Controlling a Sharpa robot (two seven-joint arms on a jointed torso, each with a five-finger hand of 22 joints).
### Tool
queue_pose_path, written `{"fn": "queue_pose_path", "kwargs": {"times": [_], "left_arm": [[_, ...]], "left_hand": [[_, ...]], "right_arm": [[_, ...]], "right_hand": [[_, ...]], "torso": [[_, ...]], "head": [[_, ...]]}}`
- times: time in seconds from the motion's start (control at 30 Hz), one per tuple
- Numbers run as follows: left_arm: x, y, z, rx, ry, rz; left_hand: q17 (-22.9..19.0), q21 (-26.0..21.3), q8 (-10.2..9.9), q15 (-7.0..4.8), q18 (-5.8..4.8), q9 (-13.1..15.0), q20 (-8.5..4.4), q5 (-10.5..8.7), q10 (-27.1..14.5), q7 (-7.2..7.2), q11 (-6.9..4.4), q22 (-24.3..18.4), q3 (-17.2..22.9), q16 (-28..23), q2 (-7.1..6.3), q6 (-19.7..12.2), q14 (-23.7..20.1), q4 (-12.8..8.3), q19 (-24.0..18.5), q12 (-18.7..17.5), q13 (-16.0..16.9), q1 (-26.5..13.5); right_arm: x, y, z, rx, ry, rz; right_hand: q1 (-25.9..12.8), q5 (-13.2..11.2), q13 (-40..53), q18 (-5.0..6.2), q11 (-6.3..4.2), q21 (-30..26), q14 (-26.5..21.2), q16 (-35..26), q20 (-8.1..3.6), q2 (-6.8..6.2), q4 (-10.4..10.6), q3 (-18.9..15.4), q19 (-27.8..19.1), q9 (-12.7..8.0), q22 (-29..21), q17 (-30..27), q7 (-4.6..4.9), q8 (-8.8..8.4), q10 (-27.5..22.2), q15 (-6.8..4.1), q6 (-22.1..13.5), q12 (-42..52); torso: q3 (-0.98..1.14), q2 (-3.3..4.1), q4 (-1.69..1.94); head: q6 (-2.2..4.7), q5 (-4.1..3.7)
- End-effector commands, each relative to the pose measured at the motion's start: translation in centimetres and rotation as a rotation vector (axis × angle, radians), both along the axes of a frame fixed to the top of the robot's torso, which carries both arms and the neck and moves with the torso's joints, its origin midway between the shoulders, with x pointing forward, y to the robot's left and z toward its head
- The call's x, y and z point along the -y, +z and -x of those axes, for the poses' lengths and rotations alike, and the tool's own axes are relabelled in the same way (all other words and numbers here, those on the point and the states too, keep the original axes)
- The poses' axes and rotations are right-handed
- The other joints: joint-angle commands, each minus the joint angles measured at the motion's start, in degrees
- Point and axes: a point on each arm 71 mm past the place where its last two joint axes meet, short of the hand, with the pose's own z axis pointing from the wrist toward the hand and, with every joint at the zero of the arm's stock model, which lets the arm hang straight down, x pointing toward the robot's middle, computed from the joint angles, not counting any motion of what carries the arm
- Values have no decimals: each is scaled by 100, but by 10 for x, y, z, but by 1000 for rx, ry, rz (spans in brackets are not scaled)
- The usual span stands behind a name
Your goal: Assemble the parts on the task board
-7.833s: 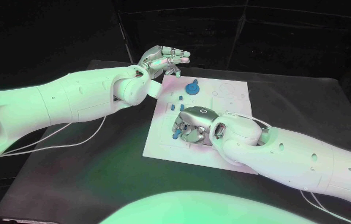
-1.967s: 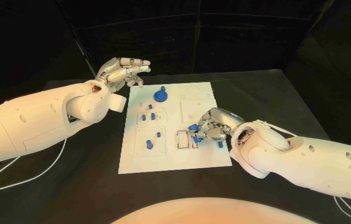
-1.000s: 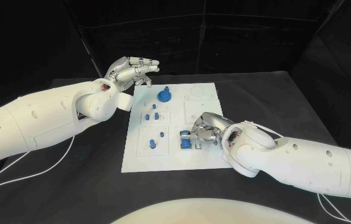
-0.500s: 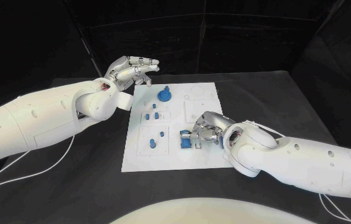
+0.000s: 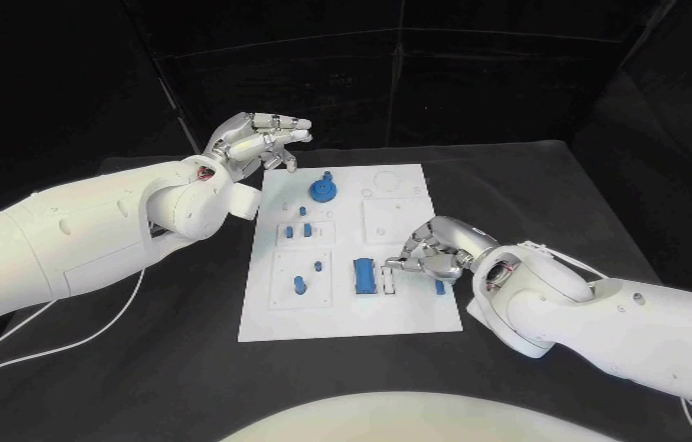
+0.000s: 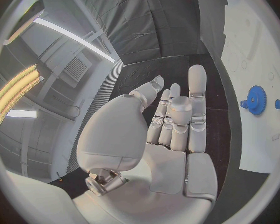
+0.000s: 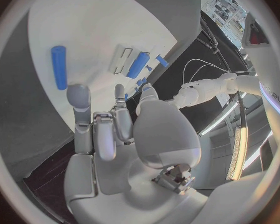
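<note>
The robot's silver right hand (image 5: 437, 251) hovers empty, fingers loosely curled, at the white rectangular task board's (image 5: 418, 314) four o'clock edge, beside a blue oblong part (image 5: 365, 276); the silver left hand (image 5: 257, 141) hangs spread at eleven o'clock.

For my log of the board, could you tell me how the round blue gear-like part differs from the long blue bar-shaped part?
The round blue gear-like part is disc-shaped with a knob on top; the long blue bar-shaped part is narrow and straight. The gear-like part sits at the far end of the white task board, close to the left hand; the bar lies flat at the near end, beside the right hand. Neither part is held.
</note>
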Motion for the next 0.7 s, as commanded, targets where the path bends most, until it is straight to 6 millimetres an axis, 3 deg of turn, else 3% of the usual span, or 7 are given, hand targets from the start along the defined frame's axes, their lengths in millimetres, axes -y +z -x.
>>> {"fn": "queue_pose_path", "kwargs": {"times": [0.03,0.33,0.4,0.7], "left_arm": [[0,2,0,8,-5,5],[1,1,-1,6,-6,5],[1,0,-1,5,-8,5],[0,-1,-1,3,-6,2]], "left_hand": [[6,2,30,16,81,-2,23,-21,-43,6,10,8,-17,33,2,-48,-24,25,-3,30,2,-57],[6,2,30,16,81,-2,23,-21,-43,6,10,8,-17,33,2,-48,-24,25,-3,30,2,-57],[6,2,30,16,81,-2,23,-21,-43,6,10,8,-17,33,2,-48,-24,25,-3,30,2,-57],[6,2,30,16,81,-2,23,-21,-43,6,10,8,-17,33,2,-48,-24,25,-3,30,2,-57]], "right_arm": [[14,5,0,39,-12,-28],[49,3,0,51,-56,99],[53,2,0,52,-58,140],[58,-2,-2,49,-53,244]], "right_hand": [[133,72,142,-53,9,-40,526,-27,37,-7,-62,1,-28,-5,-12,1138,1,-26,-48,36,-26,-39],[402,581,149,-55,-13,-36,523,-36,31,-17,-159,-20,-14,12,15,1124,-25,-5,-42,21,94,-55],[409,656,236,-60,-32,-18,525,-33,22,-12,-148,-41,3,29,53,1131,-49,29,20,8,166,31],[394,652,350,-72,-63,21,533,-18,1,-49,-122,-102,40,62,132,1166,-85,82,103,-17,254,148]], "torso": [[-10,-5,-17],[3,-10,-69],[1,-10,-63],[-3,-13,-49]], "head": [[1,-29],[-11,-116],[-14,-149],[-41,-189]]}}
